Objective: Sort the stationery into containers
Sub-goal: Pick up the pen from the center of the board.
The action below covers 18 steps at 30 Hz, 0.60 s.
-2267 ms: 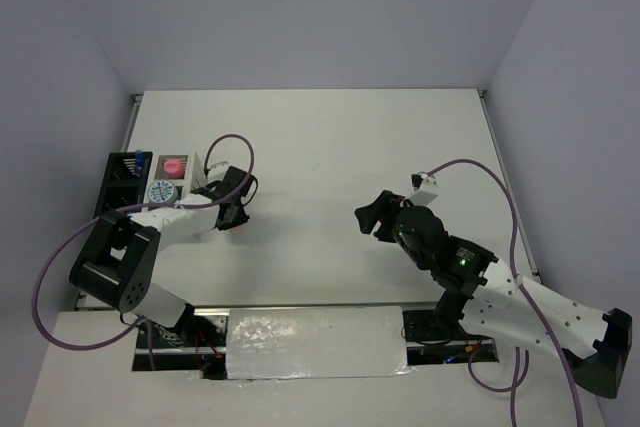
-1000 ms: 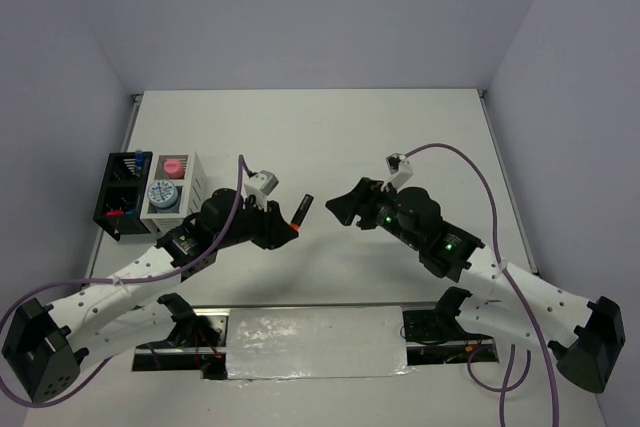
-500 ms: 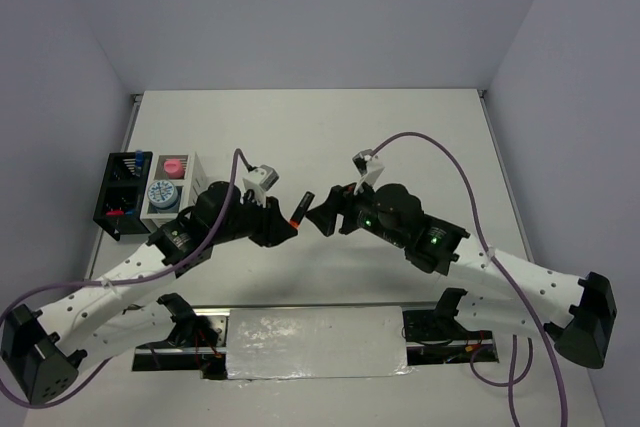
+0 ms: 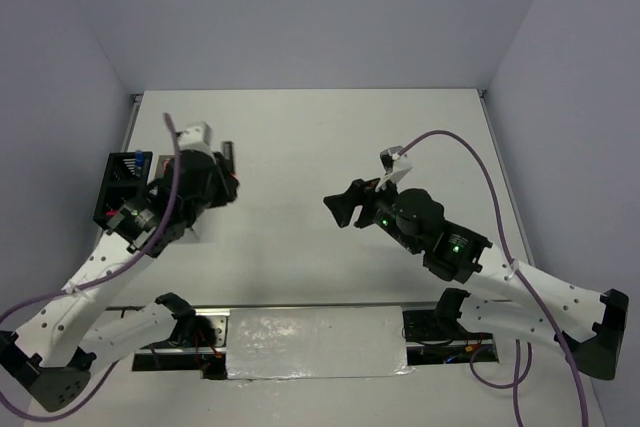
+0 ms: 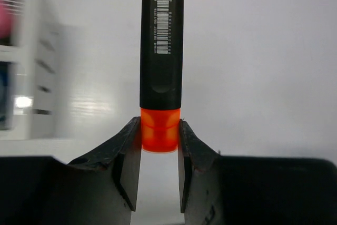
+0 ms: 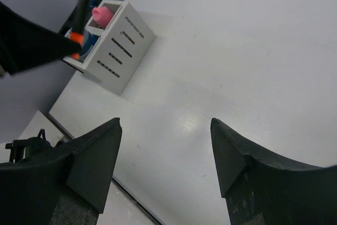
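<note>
Left gripper (image 5: 158, 130) up in the air with a catch: clamped on a black highlighter (image 5: 161, 46), more on that grip in a moment. Starting big: white table (image 4: 400, 137), both arms out over it, left one reaching to the far-left side where the containers sit. Next down, white slotted box (image 6: 118, 46), seen best from the right wrist, already carrying the pink glitter jar (image 6: 102, 13) and a blue item (image 6: 92, 41) beside it, probably a round tin but too hidden to call. Right alongside, black pen holder (image 4: 118, 187), with blue caps (image 4: 138, 158) poking out of a back compartment. Cannot spot any loose stationery lying elsewhere on the table from above, so reads as late in the sort: most pieces housed, this one highlighter carried and not yet dropped in. Looks bound for the pen holder, though only a guess. Now the grip: pads pinched nearly together on the orange cap (image 5: 159, 142), black barrel sticking straight out beyond the tips, hovering above or just past the white slotted box, hard to say which. Over on the other side, right gripper (image 6: 166, 125) spread wide, holding nothing, touching nothing, hanging over mid-table well apart from the containers.
</note>
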Motion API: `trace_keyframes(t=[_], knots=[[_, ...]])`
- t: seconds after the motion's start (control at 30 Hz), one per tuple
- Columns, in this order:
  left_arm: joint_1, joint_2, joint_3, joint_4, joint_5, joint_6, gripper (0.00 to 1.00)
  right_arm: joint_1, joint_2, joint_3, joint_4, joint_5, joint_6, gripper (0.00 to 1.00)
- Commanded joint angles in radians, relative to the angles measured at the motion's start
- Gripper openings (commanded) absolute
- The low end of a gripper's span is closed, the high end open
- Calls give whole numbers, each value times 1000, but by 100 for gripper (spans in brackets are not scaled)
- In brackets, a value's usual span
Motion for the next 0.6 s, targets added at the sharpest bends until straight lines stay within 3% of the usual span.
trace_keyframes(t=[0.0, 0.13, 0.3, 0.4, 0.43, 0.57], knots=[[213, 20, 144, -220, -244, -140, 0, -2, -45, -15, -31, 47, -7, 76], [436, 10, 207, -252, -141, -131, 0, -2, -76, -15, -72, 50, -16, 76], [479, -8, 235, -167, -54, -25, 0, 0, -102, -25, -71, 1, -39, 76], [478, -69, 149, 39, 254, 97, 0, 0, -99, -15, -37, -105, -37, 76], [478, -82, 108, 79, 453, 145, 0, -3, -100, -11, -7, -157, -34, 76], [458, -74, 29, 177, 849, 225, 0, 11, -84, 18, 92, -303, -132, 75]])
